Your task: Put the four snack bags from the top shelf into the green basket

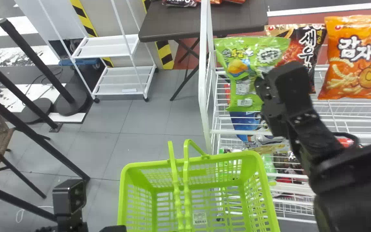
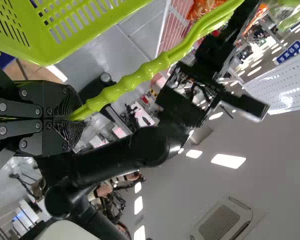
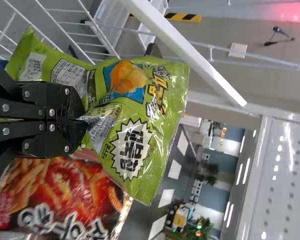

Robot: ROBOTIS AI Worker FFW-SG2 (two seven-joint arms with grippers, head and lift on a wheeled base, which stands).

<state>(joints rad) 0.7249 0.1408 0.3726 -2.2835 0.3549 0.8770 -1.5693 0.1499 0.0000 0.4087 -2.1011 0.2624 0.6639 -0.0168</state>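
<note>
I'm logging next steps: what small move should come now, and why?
Probably draw the green bag back and leftward over the basket before releasing. The right gripper pinches it beside the rack's white post, while the basket sits lower and nearer, its handle in the left gripper.

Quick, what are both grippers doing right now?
Left gripper: closed on the green basket's handle.
Right gripper: closed on the green snack bag, pinching its face.
</note>
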